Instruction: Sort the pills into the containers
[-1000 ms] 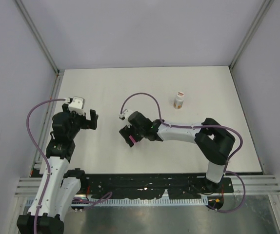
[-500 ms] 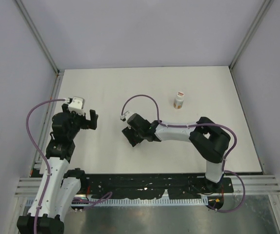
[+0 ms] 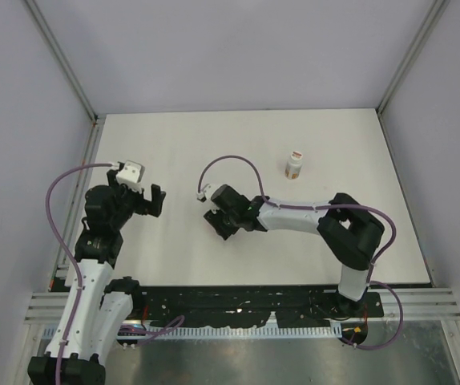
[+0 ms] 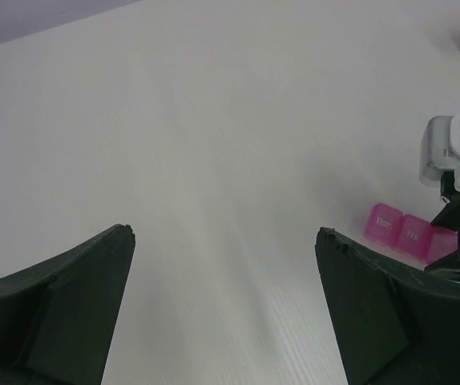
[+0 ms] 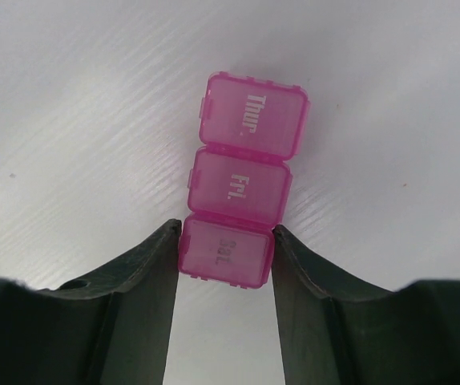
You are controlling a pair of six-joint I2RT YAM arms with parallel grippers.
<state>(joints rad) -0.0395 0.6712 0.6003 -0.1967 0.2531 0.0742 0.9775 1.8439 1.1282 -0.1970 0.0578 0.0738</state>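
Kim: White tabletop, plain grey walls round it, hardly anything out. Where's the pill box?

Raj: Pill box is left of centre, under the right claw. Pink strip, three cells showing: Thur, Fri, Sat. Looks flat on the tabletop.

Kim: Right claw state?

Raj: Clamped on the box. Fingers sit against both sides of the Sat cell, and I see no gap in the wrist view.

Kim: Left?

Raj: Left claw is released, jaws wide, nothing between them. It hangs over bare tabletop, well apart from the box. The box shows at the right edge of its view.

Kim: Pills?

Raj: None visible anywhere. Bottle stands upright toward the far right, well apart from the box. Looks capped, but it's too small to be sure.

Kim: Lids?

Raj: All three that show are shut.

Kim: So, progress?

Raj: My read is near the start. Nothing is sorted that the views show. The step in hand looks like securing the box. Left to do: open the cells, open the bottle, get pills out, drop them in cell by cell.

Kim: Risk?

Raj: The grip is on one end cell only, so the strip may pivot if pushed.
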